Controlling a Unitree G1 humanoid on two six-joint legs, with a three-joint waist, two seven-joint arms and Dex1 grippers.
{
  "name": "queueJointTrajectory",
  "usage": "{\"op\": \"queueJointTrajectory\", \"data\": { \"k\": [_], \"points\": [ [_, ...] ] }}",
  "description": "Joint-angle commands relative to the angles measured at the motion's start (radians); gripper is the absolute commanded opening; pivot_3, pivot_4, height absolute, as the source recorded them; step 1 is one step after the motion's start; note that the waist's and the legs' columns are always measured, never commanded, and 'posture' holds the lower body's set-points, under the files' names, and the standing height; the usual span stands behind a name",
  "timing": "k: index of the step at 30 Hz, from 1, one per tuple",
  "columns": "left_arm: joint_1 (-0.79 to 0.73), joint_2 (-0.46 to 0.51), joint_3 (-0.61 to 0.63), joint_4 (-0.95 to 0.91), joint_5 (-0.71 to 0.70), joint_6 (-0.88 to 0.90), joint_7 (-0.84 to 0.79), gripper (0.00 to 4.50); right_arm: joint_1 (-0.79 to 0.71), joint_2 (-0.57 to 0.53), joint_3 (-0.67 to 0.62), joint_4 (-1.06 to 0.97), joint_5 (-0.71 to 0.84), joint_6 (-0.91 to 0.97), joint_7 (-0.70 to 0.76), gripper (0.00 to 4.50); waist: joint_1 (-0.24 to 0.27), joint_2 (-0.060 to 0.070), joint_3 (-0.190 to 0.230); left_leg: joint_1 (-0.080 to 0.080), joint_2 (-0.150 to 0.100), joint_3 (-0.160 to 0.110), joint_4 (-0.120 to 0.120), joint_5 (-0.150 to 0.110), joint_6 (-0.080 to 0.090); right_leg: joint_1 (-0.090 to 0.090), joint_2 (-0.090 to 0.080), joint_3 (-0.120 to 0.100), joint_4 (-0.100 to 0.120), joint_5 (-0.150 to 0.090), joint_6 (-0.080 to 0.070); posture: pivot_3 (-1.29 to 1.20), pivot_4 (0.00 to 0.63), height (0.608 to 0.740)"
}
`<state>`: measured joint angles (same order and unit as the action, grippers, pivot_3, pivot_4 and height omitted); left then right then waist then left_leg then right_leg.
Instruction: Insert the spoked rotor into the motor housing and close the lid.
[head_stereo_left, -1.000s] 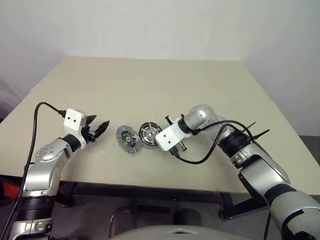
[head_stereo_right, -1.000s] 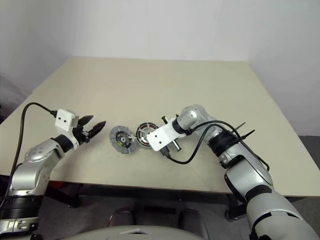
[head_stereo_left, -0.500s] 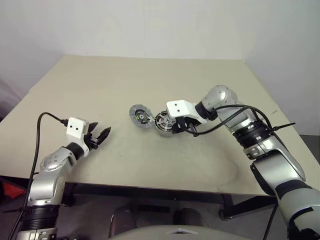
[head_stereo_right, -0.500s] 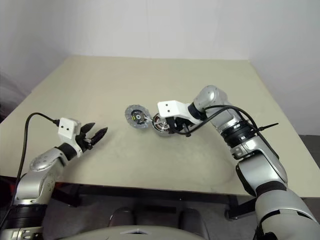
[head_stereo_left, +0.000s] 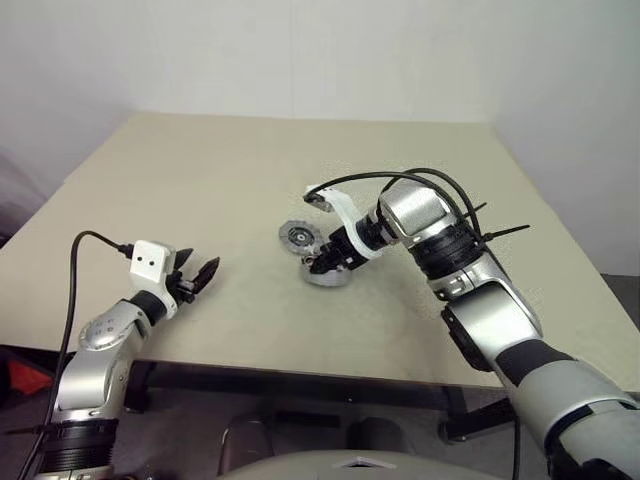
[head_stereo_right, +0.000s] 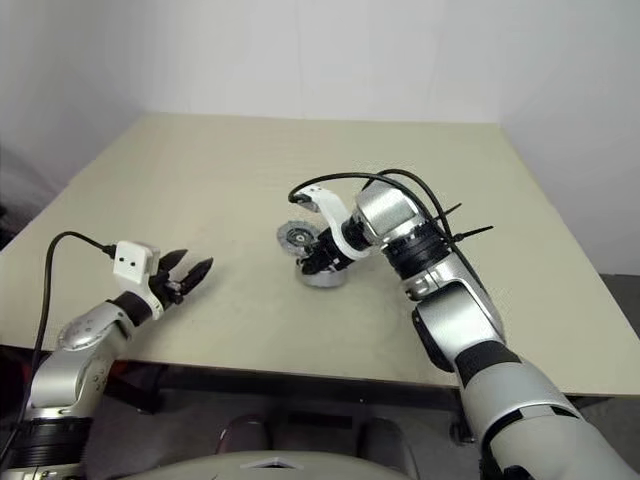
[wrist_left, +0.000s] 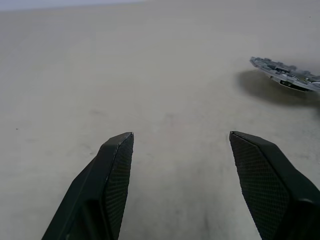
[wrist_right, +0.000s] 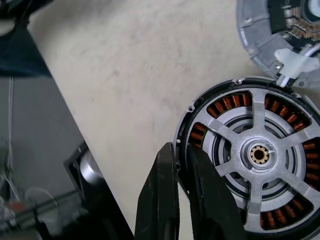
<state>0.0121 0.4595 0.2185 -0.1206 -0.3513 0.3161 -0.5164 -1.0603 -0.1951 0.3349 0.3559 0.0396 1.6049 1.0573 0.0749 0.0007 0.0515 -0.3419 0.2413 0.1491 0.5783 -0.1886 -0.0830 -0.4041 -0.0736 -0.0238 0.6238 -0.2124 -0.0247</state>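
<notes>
The motor housing (wrist_right: 227, 102), ringed with copper windings, lies near the table's middle (head_stereo_left: 328, 276). The spoked rotor (wrist_right: 257, 116) sits inside it, silver spokes around a central hub. My right gripper (wrist_right: 176, 147) points down at the housing's rim and is shut on it, one finger outside and one over the windings; the head view shows it here (head_stereo_left: 318, 262). The lid (head_stereo_left: 297, 235) rests just beyond the housing on the left, tilted, joined to it by a small white connector (wrist_right: 295, 60). My left gripper (wrist_left: 180, 137) hovers open and empty far to the left, near the table's front edge.
The beige table (head_stereo_left: 250, 170) is bare apart from the motor parts. A black cable (head_stereo_left: 400, 180) loops above my right wrist. The table's front edge (head_stereo_left: 300, 365) runs close below both arms, and a white wall stands behind.
My right wrist has rolled over and now reaches down from above. The housing and lid have shifted right with it, the lid also farther back on the table. The left gripper has hardly moved.
</notes>
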Motion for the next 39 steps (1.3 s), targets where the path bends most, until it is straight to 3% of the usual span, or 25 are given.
{"op": "queueJointTrajectory", "data": {
  "k": [1,6,9,22,26,29,32,35,39],
  "points": [
    [-0.015,0.019,0.023,-0.037,-0.007,-0.003,-0.004,3.24,-0.034,0.043,-0.081,0.031,0.028,0.010,-0.133,0.01,0.000,0.000,0.000,0.001,0.000,0.000,0.000,0.000,0.000,0.000,0.000,0.000,0.000,0.000,0.000,0.00,0.000,0.740],
    [-0.021,0.031,0.026,-0.038,-0.008,0.004,-0.010,3.24,-0.056,0.116,-0.163,0.094,0.077,0.010,-0.271,0.01,-0.007,0.001,0.000,0.007,0.000,-0.001,-0.003,0.001,-0.002,0.000,0.000,0.000,0.001,0.000,0.000,0.00,0.000,0.740],
    [-0.020,0.034,0.027,-0.041,-0.007,0.006,-0.012,3.24,-0.056,0.130,-0.180,0.076,0.154,0.010,-0.281,0.01,-0.007,0.001,0.000,0.009,0.000,-0.001,-0.003,0.001,-0.003,0.000,0.001,-0.001,0.001,0.000,0.001,0.00,0.000,0.740],
    [-0.017,0.041,0.028,-0.037,-0.007,0.005,-0.011,3.24,-0.088,0.101,-0.151,0.013,0.310,0.010,-0.352,4.32,0.014,0.001,0.001,-0.004,-0.001,-0.001,-0.007,0.000,-0.010,-0.011,0.000,-0.002,-0.002,0.003,-0.006,0.00,0.000,0.740],
    [-0.023,0.043,0.029,-0.030,-0.006,0.004,-0.013,3.24,-0.094,0.084,-0.143,-0.033,0.340,-0.022,-0.351,4.48,0.019,0.001,0.001,-0.009,-0.001,-0.001,-0.007,-0.001,-0.012,-0.016,0.001,-0.002,-0.001,0.004,-0.005,0.00,0.000,0.740],
    [-0.029,0.045,0.032,-0.026,-0.007,0.003,-0.014,3.24,-0.079,0.017,-0.099,-0.113,0.367,-0.221,-0.231,4.48,0.022,0.001,0.001,-0.009,-0.001,-0.001,-0.007,-0.001,-0.012,-0.016,0.001,-0.002,-0.001,0.003,-0.006,0.00,0.000,0.740],
    [-0.034,0.045,0.033,-0.021,-0.008,0.002,-0.014,3.24,0.005,-0.123,0.000,-0.231,0.281,-0.746,0.019,4.48,0.028,0.000,0.000,-0.009,-0.001,-0.001,-0.005,-0.001,-0.012,-0.015,0.000,-0.002,-0.001,0.003,-0.006,0.00,0.000,0.740],
    [-0.039,0.042,0.029,-0.018,-0.005,0.001,-0.015,3.24,0.045,-0.262,0.099,-0.171,0.151,-1.195,0.210,4.48,0.036,-0.002,-0.001,-0.008,0.000,-0.001,-0.002,-0.002,-0.010,-0.012,-0.001,-0.002,-0.001,0.003,-0.005,0.00,0.000,0.740],
    [-0.064,0.045,0.023,0.000,-0.002,0.001,-0.020,3.24,0.075,-0.387,0.169,-0.060,0.044,-1.597,0.410,4.48,0.025,-0.002,-0.001,-0.008,0.000,-0.001,0.002,-0.004,-0.007,-0.011,-0.001,-0.002,0.001,0.004,-0.007,0.00,0.000,0.740]
  ]
}}
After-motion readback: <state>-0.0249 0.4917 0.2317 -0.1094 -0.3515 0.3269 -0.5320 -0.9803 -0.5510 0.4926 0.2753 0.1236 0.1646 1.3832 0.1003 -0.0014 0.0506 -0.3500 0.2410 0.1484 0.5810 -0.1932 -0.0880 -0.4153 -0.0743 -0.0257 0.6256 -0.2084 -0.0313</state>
